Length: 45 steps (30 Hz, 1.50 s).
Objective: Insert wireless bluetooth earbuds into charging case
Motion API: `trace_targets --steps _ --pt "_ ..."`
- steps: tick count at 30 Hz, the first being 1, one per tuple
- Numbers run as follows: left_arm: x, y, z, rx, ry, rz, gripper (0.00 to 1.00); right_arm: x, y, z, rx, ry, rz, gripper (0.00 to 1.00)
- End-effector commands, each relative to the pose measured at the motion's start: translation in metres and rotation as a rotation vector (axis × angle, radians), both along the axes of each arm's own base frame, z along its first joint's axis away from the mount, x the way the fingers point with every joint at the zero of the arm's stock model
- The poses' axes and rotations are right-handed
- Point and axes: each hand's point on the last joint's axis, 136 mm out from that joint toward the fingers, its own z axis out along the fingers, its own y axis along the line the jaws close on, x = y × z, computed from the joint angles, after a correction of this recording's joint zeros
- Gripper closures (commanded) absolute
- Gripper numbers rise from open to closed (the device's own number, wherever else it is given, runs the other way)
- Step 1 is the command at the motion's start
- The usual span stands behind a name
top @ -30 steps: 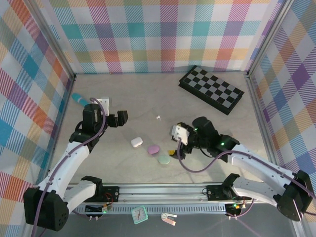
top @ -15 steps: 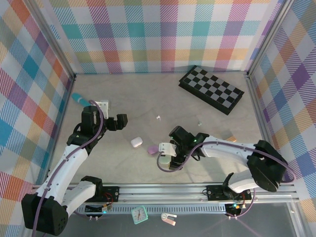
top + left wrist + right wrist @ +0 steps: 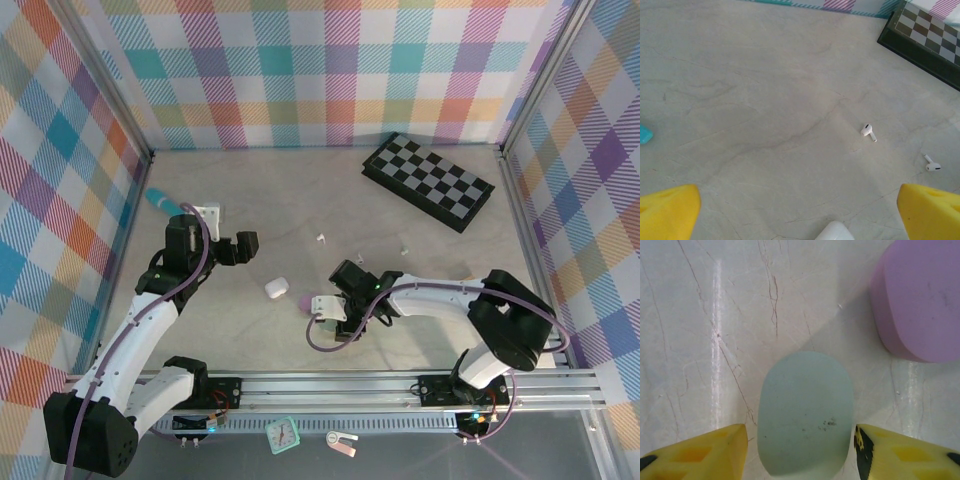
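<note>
A robot lab test cell built on a tabletop.
Pastel plaid cloth walls (image 3: 320,70) hang on bare aluminium frame posts (image 3: 113,95) around a pale marble-look tabletop (image 3: 300,190). A slotted aluminium rail (image 3: 330,384) at the near edge carries the left white-and-black robot arm (image 3: 135,335) and the right robot arm (image 3: 440,292), and a folded black-and-white chessboard (image 3: 428,181) lies at the back right.

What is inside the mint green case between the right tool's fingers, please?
The mint green case is shut, so only its smooth outer shell with a few dark specks shows; whatever it holds is covered. The right tool straddles it.
</note>
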Motion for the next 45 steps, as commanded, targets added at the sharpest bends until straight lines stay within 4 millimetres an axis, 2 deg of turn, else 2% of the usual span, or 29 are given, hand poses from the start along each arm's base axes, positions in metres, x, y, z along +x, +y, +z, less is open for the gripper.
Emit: trace_targets --steps 1,6,10,17,19,25,30,33,38,40,42,45 --pt "-0.004 -0.006 0.006 -0.019 -0.004 -0.022 0.00 0.002 0.011 0.004 0.025 -0.002 0.018 0.43" --pt "-0.005 -0.007 0.007 -0.020 -0.005 -0.025 0.00 0.002 0.010 0.004 0.018 -0.007 0.013 0.46" --pt "-0.006 -0.008 0.009 -0.032 -0.008 -0.025 0.00 0.001 0.008 0.008 0.018 -0.006 0.006 0.59" --pt "-0.009 -0.005 0.023 -0.086 -0.017 0.021 0.00 0.002 0.004 0.027 0.032 -0.028 -0.003 0.64" --pt "-0.017 -0.019 0.036 -0.113 -0.035 -0.078 0.00 0.002 0.006 0.041 0.059 -0.036 -0.006 0.64" --pt "-0.043 -0.043 0.073 -0.099 -0.152 -0.261 0.00 0.008 0.007 0.086 0.169 -0.052 -0.029 0.64" --pt "-0.078 -0.086 0.092 -0.112 -0.278 -0.541 0.00 0.021 -0.007 0.118 0.215 -0.060 -0.066 0.68" --pt "-0.105 -0.107 0.087 -0.066 -0.305 -0.717 0.00 0.028 -0.017 0.137 0.248 -0.058 -0.090 0.69" --pt "-0.142 -0.137 0.067 0.024 -0.297 -1.043 0.04 0.025 -0.024 0.164 0.323 -0.011 -0.086 0.70" --pt "-0.148 -0.147 0.058 0.052 -0.301 -1.129 0.06 0.023 -0.021 0.174 0.359 0.001 -0.069 0.70" --pt "-0.145 -0.156 0.052 0.059 -0.301 -1.171 0.06 0.019 -0.015 0.186 0.409 0.020 -0.042 0.70" --pt "-0.141 -0.172 0.052 0.024 -0.343 -1.257 0.12 0.016 -0.006 0.202 0.470 0.035 -0.004 0.69"
